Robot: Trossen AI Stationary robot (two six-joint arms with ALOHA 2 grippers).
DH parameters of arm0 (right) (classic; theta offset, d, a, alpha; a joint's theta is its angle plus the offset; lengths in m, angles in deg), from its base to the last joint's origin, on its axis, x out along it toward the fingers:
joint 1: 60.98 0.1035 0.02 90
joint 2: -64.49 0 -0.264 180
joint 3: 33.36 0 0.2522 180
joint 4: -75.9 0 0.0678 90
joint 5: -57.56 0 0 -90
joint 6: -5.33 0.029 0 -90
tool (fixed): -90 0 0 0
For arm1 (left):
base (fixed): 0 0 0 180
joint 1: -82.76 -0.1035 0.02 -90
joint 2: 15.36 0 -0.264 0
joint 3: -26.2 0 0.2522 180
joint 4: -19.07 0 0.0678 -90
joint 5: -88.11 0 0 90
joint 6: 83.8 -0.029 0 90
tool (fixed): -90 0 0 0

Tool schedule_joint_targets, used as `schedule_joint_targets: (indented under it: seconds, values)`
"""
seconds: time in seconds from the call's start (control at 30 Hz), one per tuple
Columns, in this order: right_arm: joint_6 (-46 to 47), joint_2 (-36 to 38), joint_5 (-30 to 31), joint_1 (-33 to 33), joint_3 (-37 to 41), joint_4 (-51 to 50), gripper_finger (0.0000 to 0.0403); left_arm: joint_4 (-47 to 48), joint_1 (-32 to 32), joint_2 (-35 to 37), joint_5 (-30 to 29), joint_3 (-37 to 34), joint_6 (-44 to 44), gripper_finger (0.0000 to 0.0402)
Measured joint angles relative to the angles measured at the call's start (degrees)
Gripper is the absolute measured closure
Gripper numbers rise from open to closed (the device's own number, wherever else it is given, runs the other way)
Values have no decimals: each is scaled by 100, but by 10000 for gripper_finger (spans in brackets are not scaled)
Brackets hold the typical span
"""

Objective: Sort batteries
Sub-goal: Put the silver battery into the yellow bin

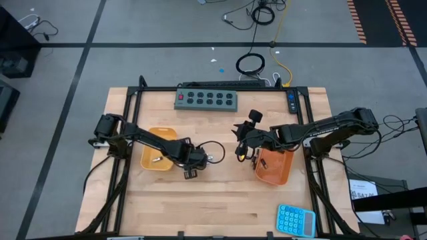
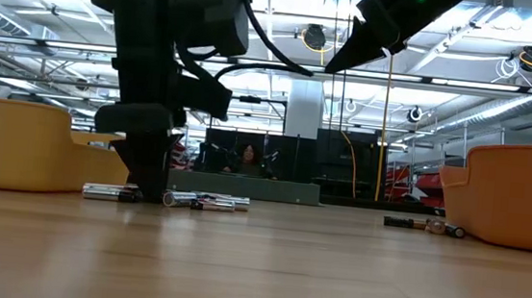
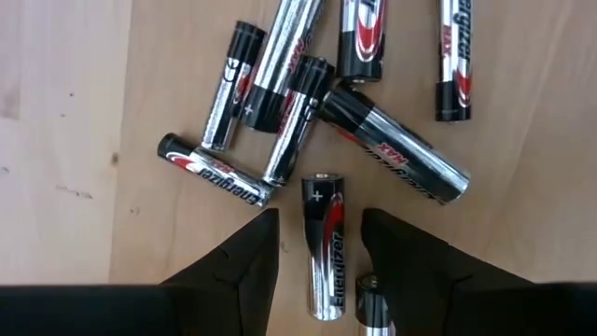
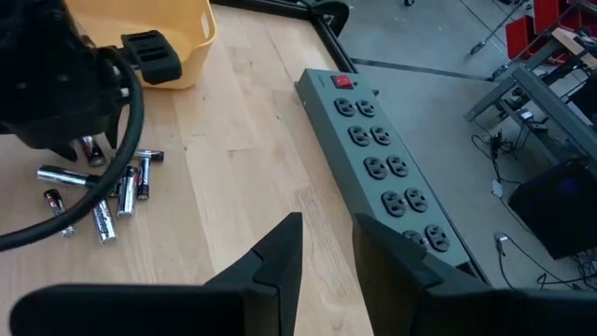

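Observation:
Several batteries (image 3: pixel 280 93), silver with black and red ends, lie in a loose pile on the wooden table between two orange trays. My left gripper (image 3: pixel 319 224) points down over the pile, open. Its fingers stand either side of one battery (image 3: pixel 324 245) that lies flat along them, with a gap on each side. In the low view its fingertips (image 2: pixel 151 189) are down at table height among the batteries (image 2: pixel 208 202). My right gripper (image 4: pixel 328 233) hangs open and holds nothing, above the table beside the right tray (image 1: pixel 273 167).
The left tray (image 1: pixel 159 148) stands under the left arm. A grey power strip (image 1: pixel 207 99) lies along the far edge, and a blue calculator (image 1: pixel 295 220) near the front right corner. A few more batteries (image 2: pixel 424 224) lie by the right tray.

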Motion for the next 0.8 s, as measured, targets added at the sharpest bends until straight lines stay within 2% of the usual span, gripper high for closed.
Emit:
schedule_joint_targets:
  seconds: [0.13, 0.37, 0.8]
  values:
    - [2, 0, 0, -2, 0, -4, 312, -40, 4, -84, -7, 0, -108, 248]
    - [-2, 0, 0, -2, 0, -8, 312, -35, -41, -94, 97, -5, -294, 356]
    - [-1, 0, 0, -2, 0, -26, 312, -30, -61, -57, 64, -16, -438, 357]
